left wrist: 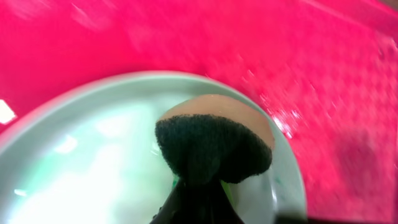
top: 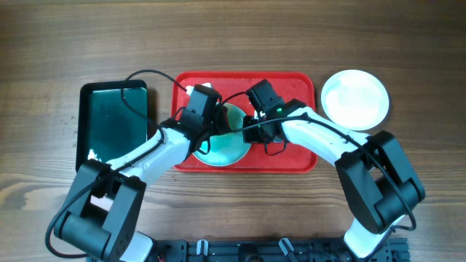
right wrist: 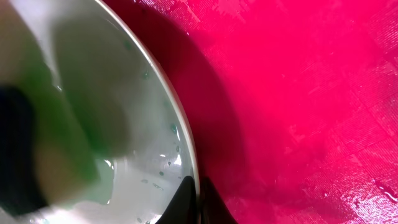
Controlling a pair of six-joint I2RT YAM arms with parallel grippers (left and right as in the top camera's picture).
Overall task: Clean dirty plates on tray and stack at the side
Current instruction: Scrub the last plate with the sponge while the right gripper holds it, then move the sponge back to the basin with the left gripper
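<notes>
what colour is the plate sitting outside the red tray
The plate is white, clearest in the overhead view.

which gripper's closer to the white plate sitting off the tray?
Right. The right gripper pinches the rim of the light blue plate on the side facing the white plate; the left gripper holds a sponge over it, farther away.

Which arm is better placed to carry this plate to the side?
Right: the right gripper pinches the blue plate's rim and the white plate lies on that side; the left gripper holds the sponge.
</notes>
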